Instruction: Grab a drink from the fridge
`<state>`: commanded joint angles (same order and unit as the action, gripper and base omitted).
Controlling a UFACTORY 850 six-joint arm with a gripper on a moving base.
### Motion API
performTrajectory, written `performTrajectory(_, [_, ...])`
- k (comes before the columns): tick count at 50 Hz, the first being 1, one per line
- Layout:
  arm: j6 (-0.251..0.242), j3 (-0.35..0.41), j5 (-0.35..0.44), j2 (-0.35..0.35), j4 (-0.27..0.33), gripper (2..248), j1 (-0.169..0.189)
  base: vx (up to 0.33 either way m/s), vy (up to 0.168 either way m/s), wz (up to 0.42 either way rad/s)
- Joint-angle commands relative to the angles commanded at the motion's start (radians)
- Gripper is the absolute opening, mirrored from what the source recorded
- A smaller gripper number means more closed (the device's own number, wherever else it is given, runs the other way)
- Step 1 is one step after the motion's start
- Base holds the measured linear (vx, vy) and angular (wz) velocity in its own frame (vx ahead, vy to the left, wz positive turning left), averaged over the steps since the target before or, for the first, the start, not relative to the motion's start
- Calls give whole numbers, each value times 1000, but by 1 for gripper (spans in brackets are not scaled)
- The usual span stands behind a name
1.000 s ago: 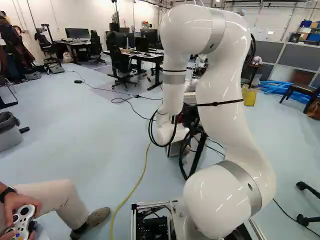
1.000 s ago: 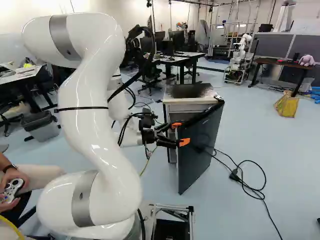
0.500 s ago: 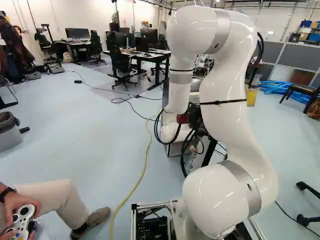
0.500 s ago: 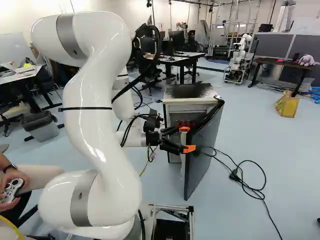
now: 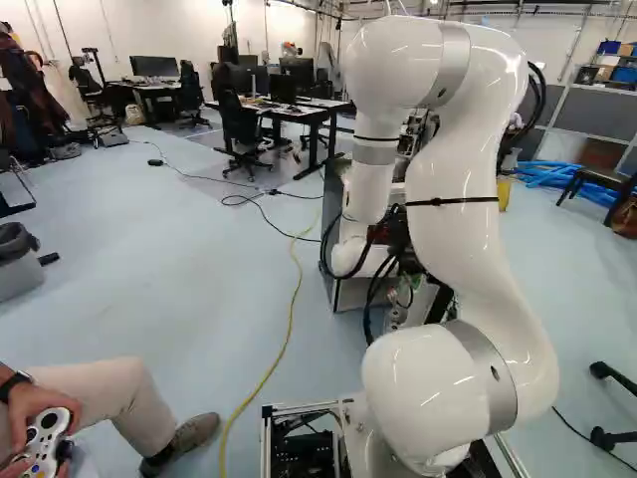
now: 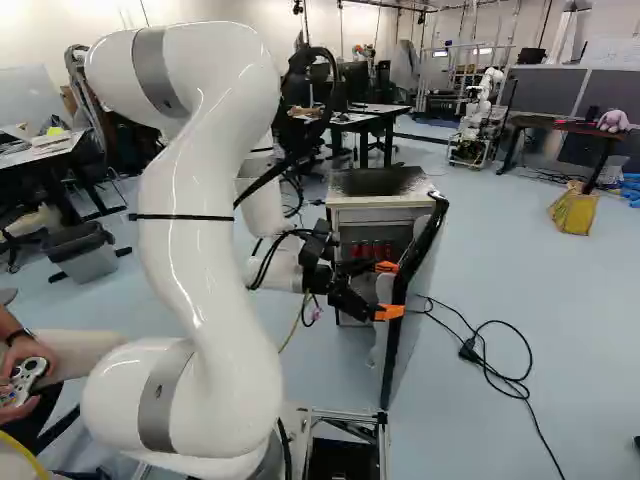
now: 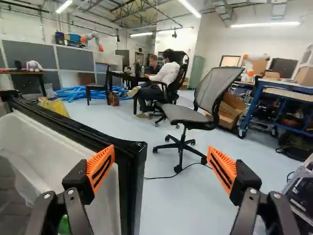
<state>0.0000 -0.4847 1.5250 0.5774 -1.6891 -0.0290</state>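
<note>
At the fridge (image 6: 375, 182), the door (image 6: 393, 350) has swung wider w/ the hand (image 7: 161, 147) spread by its edge, so red cans (image 6: 374, 250) show & can prob. be reached soon.

Both base views share the fridge (image 6: 380, 183), seen from behind the arm (image 6: 210, 260); the wrist view (much closer) faces past its door (image 7: 131, 186).
</note>
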Motion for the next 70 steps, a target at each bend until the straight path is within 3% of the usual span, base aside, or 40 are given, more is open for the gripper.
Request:
performTrajectory(48, [0,-234,-59,63,-67,247,278,0,0,0])
performTrajectory(70, [0,-359,-59,106,-67,247,346,0,0,0])
